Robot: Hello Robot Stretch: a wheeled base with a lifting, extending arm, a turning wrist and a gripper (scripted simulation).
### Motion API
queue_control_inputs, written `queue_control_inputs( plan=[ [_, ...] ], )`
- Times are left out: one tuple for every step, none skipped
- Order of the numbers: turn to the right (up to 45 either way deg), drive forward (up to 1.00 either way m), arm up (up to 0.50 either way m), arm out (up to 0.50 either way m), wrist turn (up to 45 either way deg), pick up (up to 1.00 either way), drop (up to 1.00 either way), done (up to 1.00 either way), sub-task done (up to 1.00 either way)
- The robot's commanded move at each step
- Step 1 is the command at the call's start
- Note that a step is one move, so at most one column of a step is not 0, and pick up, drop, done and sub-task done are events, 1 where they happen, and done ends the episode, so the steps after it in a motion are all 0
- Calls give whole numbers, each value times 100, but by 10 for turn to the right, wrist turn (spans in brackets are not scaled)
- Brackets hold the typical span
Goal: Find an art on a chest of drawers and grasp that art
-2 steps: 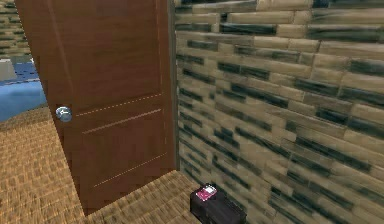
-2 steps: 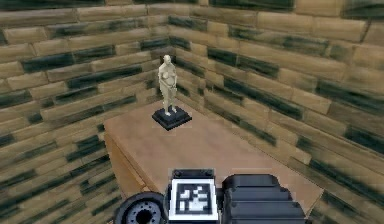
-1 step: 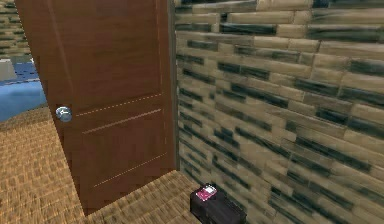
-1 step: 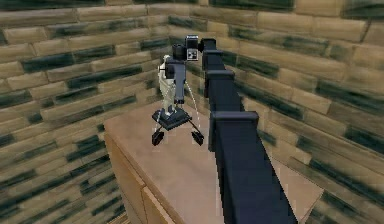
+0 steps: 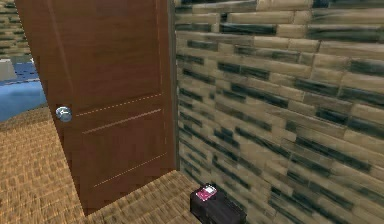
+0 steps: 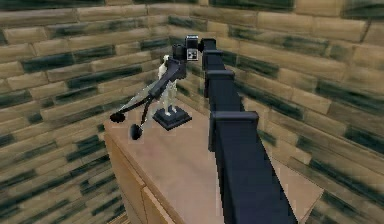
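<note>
One end effector (image 6: 125, 124) with two thin fingers (image 6: 113, 118) projects left from the arm (image 6: 235, 130). It holds nothing. One white art statuette (image 6: 173, 98) stands upright on its dark base just behind the end effector, on the far part of one wooden chest of drawers (image 6: 170, 165). One door (image 5: 105, 90) stands left of the brick wall (image 5: 290, 90).

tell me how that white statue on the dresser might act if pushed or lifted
The statue looks tall and thin on a small dark base, so a sideways push would probably tip it. It looks rigid, perhaps breakable. Being small, it is probably light to lift off the chest of drawers.
</note>
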Motion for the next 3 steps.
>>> queue_control_inputs(
  plan=[
    [0, 0, 0, 0, 450, 0, 0, 0, 0],
    [0, 0, 0, 0, 450, 0, 0, 0, 0],
    [0, 0, 0, 0, 180, 0, 0, 0, 0]
  ],
)
